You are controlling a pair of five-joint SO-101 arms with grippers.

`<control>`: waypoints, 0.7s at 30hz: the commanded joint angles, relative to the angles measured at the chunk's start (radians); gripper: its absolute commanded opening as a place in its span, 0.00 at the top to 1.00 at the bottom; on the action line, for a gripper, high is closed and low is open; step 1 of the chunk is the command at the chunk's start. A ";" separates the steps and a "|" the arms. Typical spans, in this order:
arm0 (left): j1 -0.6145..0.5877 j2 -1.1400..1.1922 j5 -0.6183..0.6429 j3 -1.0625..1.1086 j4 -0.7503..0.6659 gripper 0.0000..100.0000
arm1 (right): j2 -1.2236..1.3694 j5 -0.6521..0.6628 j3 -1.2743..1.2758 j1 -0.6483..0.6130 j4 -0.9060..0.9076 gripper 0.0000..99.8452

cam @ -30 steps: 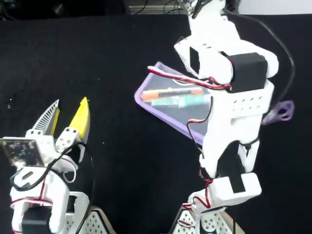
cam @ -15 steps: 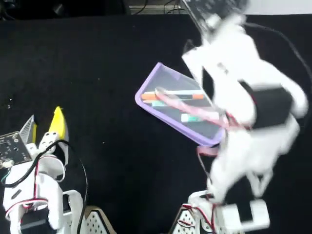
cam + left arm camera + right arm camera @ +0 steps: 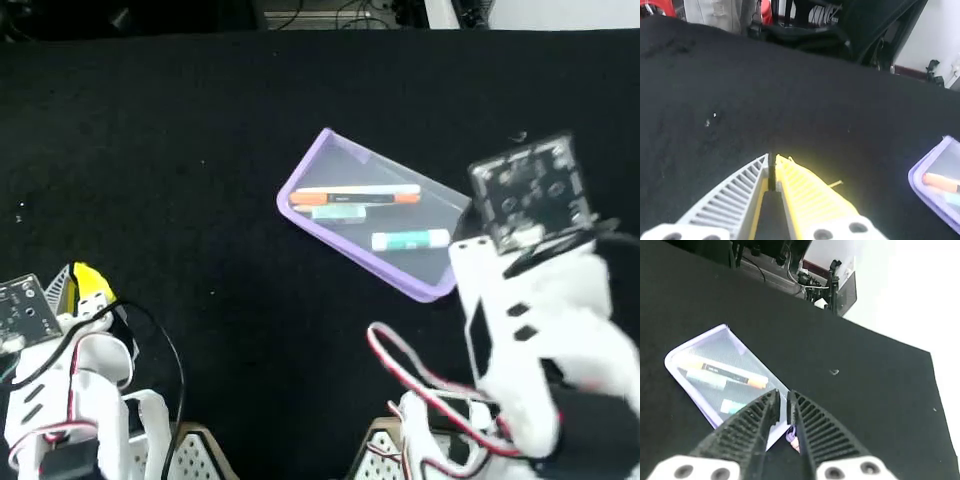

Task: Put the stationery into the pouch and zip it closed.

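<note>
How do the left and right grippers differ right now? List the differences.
Colour: the left gripper has one yellow and one grey finger; the right gripper has two black ones.
Place: the left gripper sits over bare black cloth, away from the pouch; the right gripper points at the pouch's edge.
Both are shut and empty.

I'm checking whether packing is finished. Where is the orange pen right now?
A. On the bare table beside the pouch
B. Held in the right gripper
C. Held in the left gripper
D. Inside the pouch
D: the orange pen lies within the purple border of the pouch, under its see-through face, alongside the other stationery.
</note>
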 commanded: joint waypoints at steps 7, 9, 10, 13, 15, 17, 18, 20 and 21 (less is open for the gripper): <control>-0.001 0.002 0.006 0.205 0.000 0.97 | -0.426 -0.089 0.648 0.018 -0.279 0.98; -0.001 0.002 0.006 0.245 -0.002 0.97 | -0.475 -0.089 0.719 0.020 -0.290 0.98; -0.001 0.002 0.006 0.269 -0.006 0.97 | -0.495 -0.089 0.751 0.020 -0.288 0.98; -0.001 0.003 0.006 0.357 -0.008 0.97 | -0.561 -0.123 0.857 0.020 -0.295 0.98; 0.018 0.003 -0.017 0.410 -0.008 0.97 | -0.605 -0.135 0.912 0.025 -0.339 0.98; 0.035 0.003 -0.066 0.450 -0.008 0.97 | -0.651 -0.143 0.943 0.044 -0.371 0.98; 0.041 0.003 -0.084 0.460 -0.008 0.97 | -0.670 -0.143 0.957 0.049 -0.381 0.98; 0.039 0.003 -0.101 0.470 -0.008 0.97 | -0.707 -0.143 1.001 0.055 -0.404 0.98; 0.033 0.003 -0.103 0.473 -0.008 0.97 | -0.723 -0.143 1.029 0.055 -0.413 0.98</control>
